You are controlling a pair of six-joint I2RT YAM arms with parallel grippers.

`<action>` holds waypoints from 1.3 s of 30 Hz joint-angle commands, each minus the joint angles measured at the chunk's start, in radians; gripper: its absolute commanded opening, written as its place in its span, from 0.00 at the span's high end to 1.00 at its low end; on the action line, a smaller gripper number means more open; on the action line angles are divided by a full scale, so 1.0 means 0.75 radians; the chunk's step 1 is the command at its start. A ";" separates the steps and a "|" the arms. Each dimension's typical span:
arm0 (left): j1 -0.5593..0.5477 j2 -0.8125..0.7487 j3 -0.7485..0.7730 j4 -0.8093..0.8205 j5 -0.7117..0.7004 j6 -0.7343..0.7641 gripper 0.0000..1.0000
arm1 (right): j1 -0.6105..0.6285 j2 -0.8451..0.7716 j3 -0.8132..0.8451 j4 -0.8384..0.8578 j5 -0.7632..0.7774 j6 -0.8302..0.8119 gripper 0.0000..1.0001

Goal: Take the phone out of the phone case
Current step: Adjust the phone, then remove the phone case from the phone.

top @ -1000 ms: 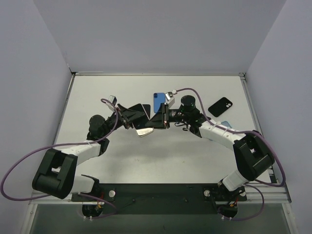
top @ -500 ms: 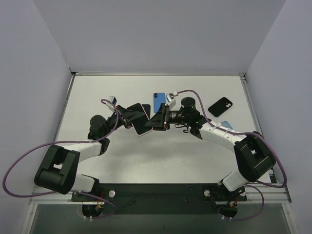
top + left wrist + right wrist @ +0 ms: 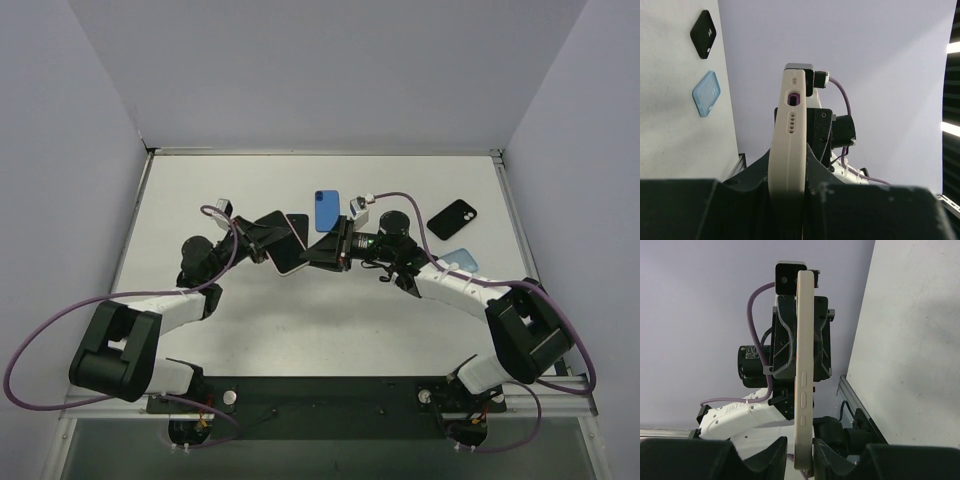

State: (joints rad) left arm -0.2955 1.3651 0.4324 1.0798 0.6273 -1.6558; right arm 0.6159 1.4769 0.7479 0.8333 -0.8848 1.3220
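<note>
A cream phone case (image 3: 284, 266) hangs above the table's middle, between my two grippers. The phone (image 3: 296, 238) sits inside it, showing a dark face from above. My left gripper (image 3: 274, 240) is shut on the case's left end; its fingers press both flat sides of the case (image 3: 790, 125). A purple edge of the phone (image 3: 793, 98) shows through the port hole. My right gripper (image 3: 324, 252) is closing on the other end. In its wrist view the case (image 3: 805, 340) stands edge-on between the jaws of the right gripper (image 3: 800, 452), with only a sliver of room at one finger.
A blue phone (image 3: 326, 210) lies just behind the grippers. A black case (image 3: 451, 218) and a pale blue case (image 3: 460, 260) lie at the right side. The left wrist view also shows that black case (image 3: 703, 34) and the pale blue case (image 3: 706, 93).
The case has shifted a little left and up and turned more on edge. The left gripper has closed on it. The right gripper opened a little and is closing again.
</note>
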 commanded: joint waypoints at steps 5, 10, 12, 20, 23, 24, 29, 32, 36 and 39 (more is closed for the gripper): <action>0.024 -0.057 0.053 0.072 -0.053 0.013 1.00 | 0.001 -0.010 -0.038 0.278 0.010 0.125 0.96; 0.024 -0.059 0.064 0.064 -0.061 0.011 1.00 | -0.001 -0.010 -0.048 0.325 0.024 0.170 1.00; 0.024 -0.059 0.070 0.090 -0.057 -0.001 1.00 | -0.001 0.013 -0.052 0.426 0.030 0.213 1.00; 0.022 -0.100 0.164 0.252 -0.063 -0.151 1.00 | -0.003 0.186 0.015 0.973 0.069 0.652 1.00; 0.024 -0.180 0.223 0.162 -0.082 -0.138 1.00 | -0.005 0.221 0.052 1.087 0.092 0.761 1.00; 0.022 -0.212 0.231 0.152 -0.100 -0.142 1.00 | -0.005 0.244 0.062 1.110 0.110 0.779 1.00; 0.024 -0.300 0.282 0.164 -0.151 -0.171 1.00 | -0.003 0.238 0.132 1.108 0.108 0.808 1.00; 0.024 -0.309 0.313 0.203 -0.180 -0.206 1.00 | -0.003 0.232 0.164 1.106 0.130 0.847 1.00; 0.024 -0.294 0.342 0.319 -0.229 -0.277 1.00 | -0.003 0.238 0.214 1.106 0.182 0.912 1.00; 0.024 -0.290 0.374 0.334 -0.243 -0.306 1.00 | 0.009 0.234 0.256 1.108 0.229 0.966 1.00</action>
State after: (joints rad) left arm -0.2577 1.2018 0.5938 1.0191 0.4465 -1.7767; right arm 0.6125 1.6360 0.8932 1.3811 -0.8410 1.9350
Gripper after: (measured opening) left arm 0.230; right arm 0.150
